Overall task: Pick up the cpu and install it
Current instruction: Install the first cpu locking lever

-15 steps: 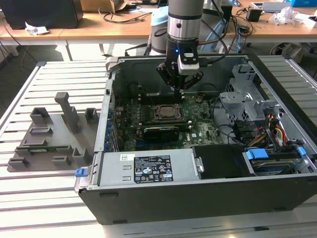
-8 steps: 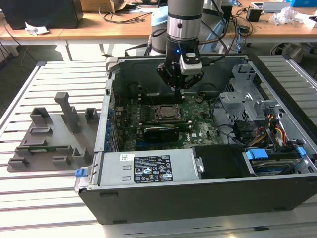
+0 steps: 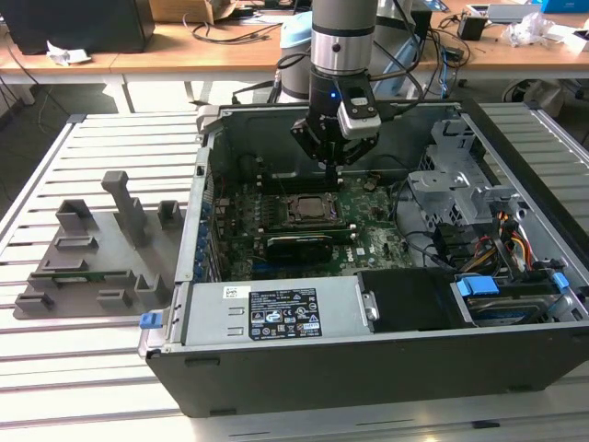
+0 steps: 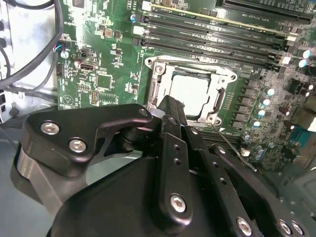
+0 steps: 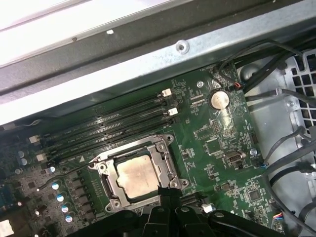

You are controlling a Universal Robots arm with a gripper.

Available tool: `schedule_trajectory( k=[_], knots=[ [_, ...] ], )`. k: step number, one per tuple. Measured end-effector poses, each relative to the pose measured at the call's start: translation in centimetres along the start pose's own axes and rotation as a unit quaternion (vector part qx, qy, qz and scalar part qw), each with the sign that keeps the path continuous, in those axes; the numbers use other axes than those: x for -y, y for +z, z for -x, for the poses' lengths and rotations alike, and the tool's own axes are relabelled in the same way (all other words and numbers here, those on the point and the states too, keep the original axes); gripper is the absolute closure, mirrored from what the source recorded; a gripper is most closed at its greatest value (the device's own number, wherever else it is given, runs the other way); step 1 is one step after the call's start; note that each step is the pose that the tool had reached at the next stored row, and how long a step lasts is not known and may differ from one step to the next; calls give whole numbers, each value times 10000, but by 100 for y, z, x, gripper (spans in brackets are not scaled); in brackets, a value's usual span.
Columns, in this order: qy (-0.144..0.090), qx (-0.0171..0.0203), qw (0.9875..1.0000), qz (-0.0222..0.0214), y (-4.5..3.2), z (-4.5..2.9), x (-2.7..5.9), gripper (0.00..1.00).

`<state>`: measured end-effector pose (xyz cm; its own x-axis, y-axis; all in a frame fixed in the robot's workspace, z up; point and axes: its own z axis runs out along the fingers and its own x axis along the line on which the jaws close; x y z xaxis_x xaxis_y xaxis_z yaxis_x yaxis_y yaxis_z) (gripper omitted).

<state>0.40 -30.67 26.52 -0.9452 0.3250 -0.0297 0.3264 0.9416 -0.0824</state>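
Currently, working from the exterior view's left: a grey holder tray (image 3: 92, 262) with upright blocks lies on the slatted table (image 3: 55, 368), just beside the open computer case (image 3: 368, 368). Inside the case the green motherboard (image 3: 368, 239) lies flat, with a black expansion card (image 3: 299, 247) across it and the power supply (image 3: 267, 315) along the near wall. A blue latch (image 3: 477, 285) sits at the case's corner on the exterior view's right, near the drive cage (image 3: 456, 184).

The arm (image 3: 342, 37) comes down into the case from above. Its gripper (image 3: 331, 158) hangs over the motherboard, just above the far edge of the socket (image 3: 308, 210). In both wrist views the fingers (image 4: 170, 111) appear pressed together, with no part pinched between them; their tip stands at the socket frame's edge.

The cpu (image 5: 137, 175) lies flat inside the socket frame (image 5: 98, 168), its silvery top exposed and square to the frame. In the second wrist view the cpu (image 4: 190, 91) sits just beyond the fingertip; whether they touch cannot be told. The socket's retaining lever (image 4: 232, 145), a thin wire, stands free beside the frame. 4 memory slots (image 5: 108, 126) run parallel next to the socket. A coin battery (image 5: 219, 99) sits further along the board, well apart from the socket.
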Motion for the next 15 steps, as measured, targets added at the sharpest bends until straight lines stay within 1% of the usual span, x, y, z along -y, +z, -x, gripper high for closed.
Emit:
schedule_trajectory(
  k=[5, 10, 13, 15],
  knots=[
    [-172, 14, 9999, 5, 0, 0, 0, 89],
    [-368, 30, 9993, 11, 0, 0, 0, 89],
    [-583, 48, 9983, 17, 0, 0, 0, 89],
    [-666, 55, 9978, 20, 0, 0, 0, 89]
  ],
)
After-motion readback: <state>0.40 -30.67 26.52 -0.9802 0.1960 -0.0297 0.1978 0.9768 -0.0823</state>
